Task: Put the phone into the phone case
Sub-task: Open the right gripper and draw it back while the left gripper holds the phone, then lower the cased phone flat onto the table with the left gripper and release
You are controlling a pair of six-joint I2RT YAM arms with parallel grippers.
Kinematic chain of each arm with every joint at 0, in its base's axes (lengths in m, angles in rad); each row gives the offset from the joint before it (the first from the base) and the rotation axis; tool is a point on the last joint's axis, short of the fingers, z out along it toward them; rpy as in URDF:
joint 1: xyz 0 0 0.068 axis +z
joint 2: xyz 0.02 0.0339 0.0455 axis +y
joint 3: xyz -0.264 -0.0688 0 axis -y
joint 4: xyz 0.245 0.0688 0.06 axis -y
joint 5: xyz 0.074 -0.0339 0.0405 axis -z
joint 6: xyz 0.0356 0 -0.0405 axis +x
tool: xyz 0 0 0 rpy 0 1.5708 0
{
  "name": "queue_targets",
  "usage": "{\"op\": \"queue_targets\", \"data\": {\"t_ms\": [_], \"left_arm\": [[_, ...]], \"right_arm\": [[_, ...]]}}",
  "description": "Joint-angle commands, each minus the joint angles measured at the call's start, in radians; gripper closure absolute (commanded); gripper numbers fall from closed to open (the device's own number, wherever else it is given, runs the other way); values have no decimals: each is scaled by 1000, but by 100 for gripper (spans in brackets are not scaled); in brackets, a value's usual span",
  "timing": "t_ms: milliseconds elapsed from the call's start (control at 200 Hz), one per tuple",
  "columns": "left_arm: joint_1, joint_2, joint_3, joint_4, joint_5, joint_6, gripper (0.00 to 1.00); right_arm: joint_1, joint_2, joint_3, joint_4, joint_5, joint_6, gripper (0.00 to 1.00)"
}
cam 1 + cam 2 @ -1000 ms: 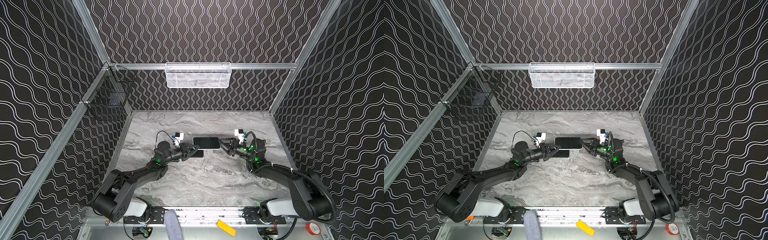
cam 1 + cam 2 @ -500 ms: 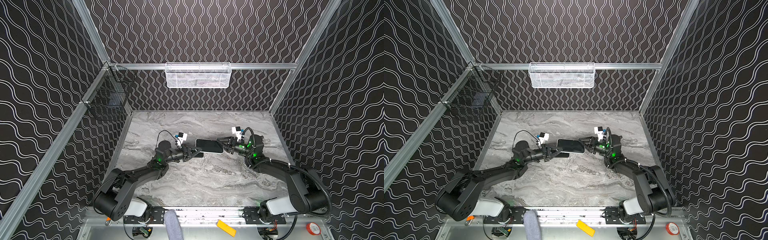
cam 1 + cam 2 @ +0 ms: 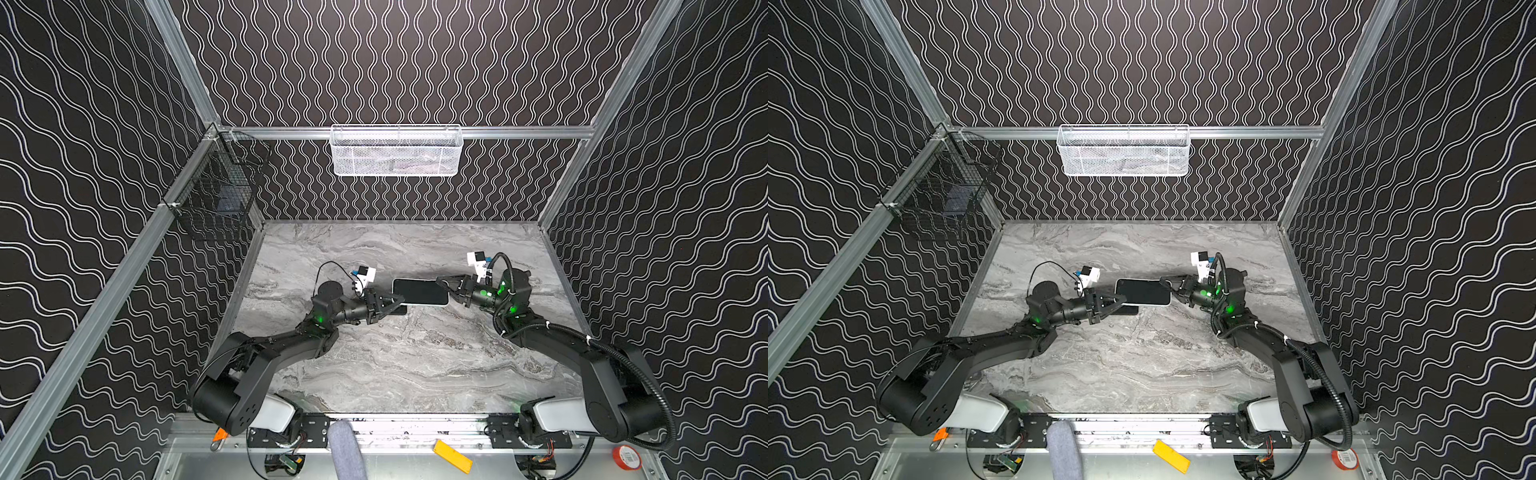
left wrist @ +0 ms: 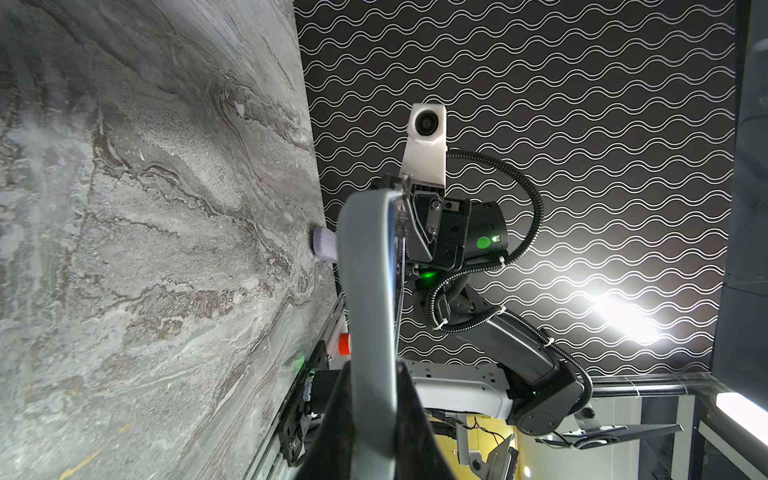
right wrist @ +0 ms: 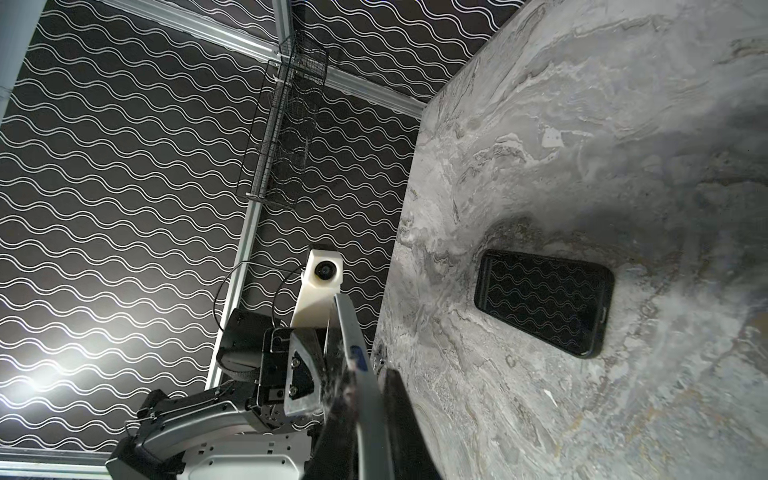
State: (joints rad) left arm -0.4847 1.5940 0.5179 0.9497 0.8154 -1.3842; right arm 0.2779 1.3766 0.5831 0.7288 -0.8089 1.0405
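Top views are both showing the phone hanging above the worktop. The left hand is clamping one end and the right hand is sitting narrow around the other, can't tell if that one's actually gripping. The phone case is lying flat on the worktop underneath, mostly getting hidden by the phone. A white mesh basket and a black wire basket are hanging on the rails, well apart from it. The red tape roll is wearing a label that's too small to read.

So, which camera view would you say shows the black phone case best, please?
The right wrist view: the black rectangular phone case lies whole, unobstructed, on the marble table. Both top views show only a sliver beneath the held grey-edged phone. The left wrist view misses it.
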Motion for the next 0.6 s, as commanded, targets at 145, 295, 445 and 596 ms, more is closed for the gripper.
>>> {"op": "queue_targets", "data": {"t_ms": [145, 295, 445, 596], "left_arm": [[-16, -26, -1, -255, -26, 258, 100], [-25, 8, -65, -319, -100, 353, 100], [-30, 122, -148, -165, -102, 301, 100], [-59, 224, -201, 1, -98, 225, 100]], "right_arm": [[1, -139, 27, -497, 325, -291, 41], [-2, -178, 32, -687, 545, -346, 38], [-2, -185, 29, -704, 561, -361, 37], [-1, -185, 41, -714, 562, -373, 37]]}}
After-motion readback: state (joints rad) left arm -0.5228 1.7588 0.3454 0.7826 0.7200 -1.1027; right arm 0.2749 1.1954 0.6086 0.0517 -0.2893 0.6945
